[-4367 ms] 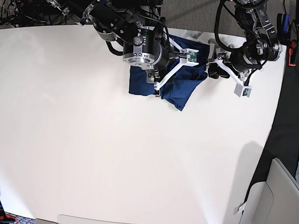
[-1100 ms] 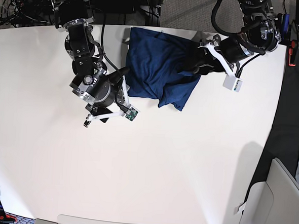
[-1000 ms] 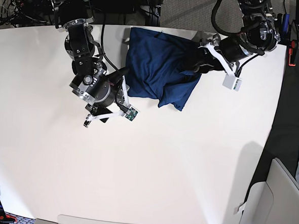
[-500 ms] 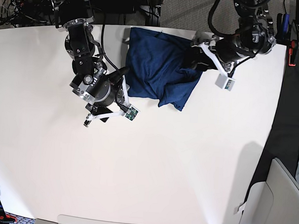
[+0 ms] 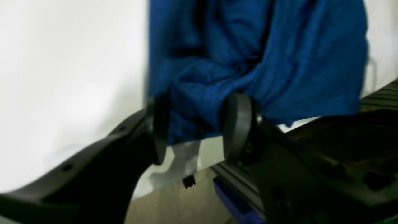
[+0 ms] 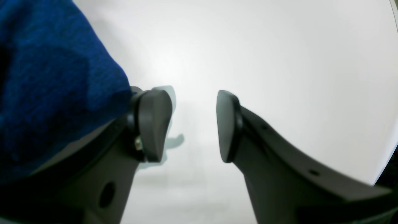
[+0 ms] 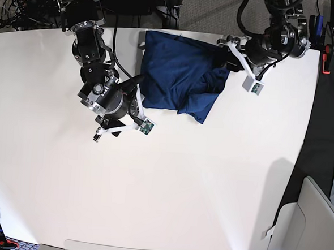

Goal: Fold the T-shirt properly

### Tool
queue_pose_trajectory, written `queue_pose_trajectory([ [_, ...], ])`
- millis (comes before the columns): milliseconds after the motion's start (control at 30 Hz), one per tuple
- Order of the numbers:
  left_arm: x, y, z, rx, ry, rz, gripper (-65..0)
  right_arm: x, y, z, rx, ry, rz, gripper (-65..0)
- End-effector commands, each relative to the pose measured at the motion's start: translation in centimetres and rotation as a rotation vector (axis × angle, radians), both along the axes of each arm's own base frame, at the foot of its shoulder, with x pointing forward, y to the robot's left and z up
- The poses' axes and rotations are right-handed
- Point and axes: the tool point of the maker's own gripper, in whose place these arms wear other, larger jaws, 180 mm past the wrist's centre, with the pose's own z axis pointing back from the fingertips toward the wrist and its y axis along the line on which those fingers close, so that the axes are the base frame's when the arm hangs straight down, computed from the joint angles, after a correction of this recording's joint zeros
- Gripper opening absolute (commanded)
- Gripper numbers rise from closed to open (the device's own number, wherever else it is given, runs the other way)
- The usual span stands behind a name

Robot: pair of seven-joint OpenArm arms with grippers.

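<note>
We see the left claw (image 5: 194, 124) part open above a bunched edge of the T-shirt (image 7: 178, 80) on the table (image 7: 180, 188). Beside the T-shirt, the right claw (image 6: 194, 124) is released, holding nothing.

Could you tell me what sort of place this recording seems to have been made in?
Most likely a robotics lab or test bench. Two robot arms work over a bare white table holding only a navy T-shirt, and cables lie tangled behind the table's far edge, with equipment racks at the sides.
</note>
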Motion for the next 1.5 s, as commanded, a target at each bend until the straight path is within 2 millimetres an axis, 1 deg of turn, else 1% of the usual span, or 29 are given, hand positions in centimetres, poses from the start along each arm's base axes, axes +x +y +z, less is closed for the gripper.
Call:
queue_pose_trajectory([
  [0, 0.1, 0.2, 0.6, 0.003, -0.019, -0.011, -38.3, 1.0, 0.2, 1.6, 0.014, -0.050, 0.001, -40.4],
  [67, -0.1, 0.3, 0.5, 0.005, -0.014, -0.010, -38.3, 1.1, 0.2, 1.6, 0.014, -0.051, 0.001, -40.4],
  [133, -0.9, 0.5, 0.1, 0.012, 0.007, -0.014, -38.3, 1.1, 0.2, 1.6, 0.014, -0.051, 0.001, -40.4],
  [233, -1.6, 0.6, -0.1, 0.019, 0.021, -0.018, -38.4, 1.1, 0.2, 1.7, 0.014, -0.053, 0.001, -40.4],
  [367, -1.9, 0.7, -0.3, 0.022, 0.033, -0.020, -41.5, 1.1, 0.2, 1.7, 0.013, -0.053, 0.001, -40.4],
  [467, -2.5, 0.7, -0.6, 0.024, 0.049, -0.020, -41.8, 1.2, 0.2, 1.8, 0.013, -0.057, 0.001, -40.4],
  [533, -2.7, 1.2, -0.6, 0.040, 0.053, -0.027, -41.9, 1.3, 0.2, 1.9, 0.013, -0.060, 0.001, -40.4],
  [600, -2.7, 1.5, -0.6, 0.047, 0.052, -0.027, -41.9, 1.7, 0.9, 2.4, 0.029, -0.072, 0.007, -40.4],
  [667, -2.8, 2.8, -0.8, 0.058, 0.075, 0.042, -41.9, 1.8, 1.2, 2.6, 0.038, -0.075, 0.007, -40.4],
  [733, -3.0, 4.0, -0.9, 0.065, 0.098, 0.117, -41.9, 2.2, 1.7, 3.2, 0.048, -0.091, 0.014, -40.4],
  [767, -3.0, 4.4, -0.9, 0.067, 0.108, 0.144, -41.9, 2.3, 2.1, 3.4, 0.057, -0.094, 0.015, -40.4],
  [833, -2.8, 4.6, -0.9, 0.066, 0.110, 0.165, -41.9, 2.5, 2.5, 3.8, 0.068, -0.101, 0.017, -40.4],
  [900, -2.8, 4.7, -0.8, 0.067, 0.106, 0.170, -41.9, 2.6, 3.4, 4.2, 0.090, -0.106, 0.023, -40.4],
  [967, -2.4, 5.1, 0.0, 0.073, 0.077, 0.183, -41.9, 2.8, 4.3, 4.7, 0.113, -0.114, 0.029, -40.4],
  [1000, -2.4, 5.2, 0.4, 0.076, 0.064, 0.186, -41.9, 2.8, 5.1, 5.0, 0.131, -0.115, 0.039, -40.4],
  [1067, -2.7, 4.7, 0.8, 0.068, 0.055, 0.183, -41.9, 2.5, 6.8, 5.5, 0.171, -0.110, 0.080, -40.4],
  [1167, -2.6, 4.1, 1.2, 0.063, 0.023, 0.124, -42.4, 1.7, 9.5, 6.0, 0.220, -0.099, 0.147, -40.4],
  [1233, -2.5, 3.5, 1.6, 0.026, 0.011, 0.111, -45.0, 1.1, 11.0, 6.2, 0.218, -0.095, 0.191, -40.4],
  [1300, -2.4, 2.7, 2.1, -0.028, 0.002, 0.108, -49.1, 0.5, 12.1, 6.1, 0.190, -0.087, 0.232, -40.4],
  [1367, -2.3, 2.1, 2.5, -0.073, -0.006, 0.105, -53.5, -0.4, 13.8, 6.4, 0.163, -0.092, 0.298, -40.5],
  [1400, -2.2, 1.8, 2.7, -0.092, -0.008, 0.103, -55.7, -0.9, 14.6, 6.4, 0.154, -0.095, 0.330, -41.2],
  [1467, -2.4, 1.5, 2.9, -0.118, -0.004, 0.095, -58.0, -1.5, 15.5, 6.4, 0.137, -0.100, 0.374, -45.2],
])
